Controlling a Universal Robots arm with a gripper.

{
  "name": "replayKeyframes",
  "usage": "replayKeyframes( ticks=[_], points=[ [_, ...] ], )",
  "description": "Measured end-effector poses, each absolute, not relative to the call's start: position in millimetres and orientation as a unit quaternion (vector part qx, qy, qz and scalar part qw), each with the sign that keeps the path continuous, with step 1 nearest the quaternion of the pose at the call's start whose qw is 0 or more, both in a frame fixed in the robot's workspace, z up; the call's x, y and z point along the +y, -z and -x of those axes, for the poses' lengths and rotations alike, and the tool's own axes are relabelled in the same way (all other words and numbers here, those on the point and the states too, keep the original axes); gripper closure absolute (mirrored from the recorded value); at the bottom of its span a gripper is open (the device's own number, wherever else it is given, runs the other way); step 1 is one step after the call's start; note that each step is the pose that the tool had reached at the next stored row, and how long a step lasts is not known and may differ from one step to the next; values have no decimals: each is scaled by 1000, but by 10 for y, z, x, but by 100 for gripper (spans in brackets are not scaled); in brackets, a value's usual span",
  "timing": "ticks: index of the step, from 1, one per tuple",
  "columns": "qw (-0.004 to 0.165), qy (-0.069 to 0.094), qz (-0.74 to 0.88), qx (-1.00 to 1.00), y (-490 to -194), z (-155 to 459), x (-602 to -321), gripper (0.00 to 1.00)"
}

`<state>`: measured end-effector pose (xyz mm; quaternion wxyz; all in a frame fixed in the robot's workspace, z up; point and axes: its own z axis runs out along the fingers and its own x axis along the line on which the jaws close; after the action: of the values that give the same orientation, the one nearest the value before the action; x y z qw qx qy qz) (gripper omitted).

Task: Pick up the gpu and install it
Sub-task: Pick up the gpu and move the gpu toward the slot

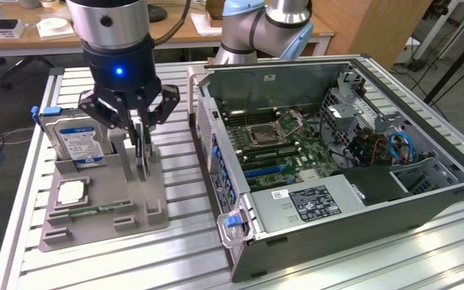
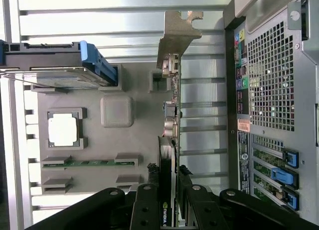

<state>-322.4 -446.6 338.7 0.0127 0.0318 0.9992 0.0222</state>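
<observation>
Black linkage gripper (image 1: 140,144) is noted clamped on the upper edge of the thin dark gpu card with silver bracket (image 2: 168,150), stood on edge in its slot along the grey plastic holder's (image 1: 95,226) case-side edge, where a straight, untilted lift is judged safest against binding.

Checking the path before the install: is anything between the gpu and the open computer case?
Only the rear wall of the case rises between the gpu, upright in its gray holder, and the motherboard. The case is open on top.
</observation>
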Motion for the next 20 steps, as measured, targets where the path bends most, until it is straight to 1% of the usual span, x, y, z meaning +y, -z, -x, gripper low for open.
replayKeyframes(
  ticks=[20],
  points=[
    [13, -22, -32, 999, -3647, 3224, -4466, 74]
  ],
)
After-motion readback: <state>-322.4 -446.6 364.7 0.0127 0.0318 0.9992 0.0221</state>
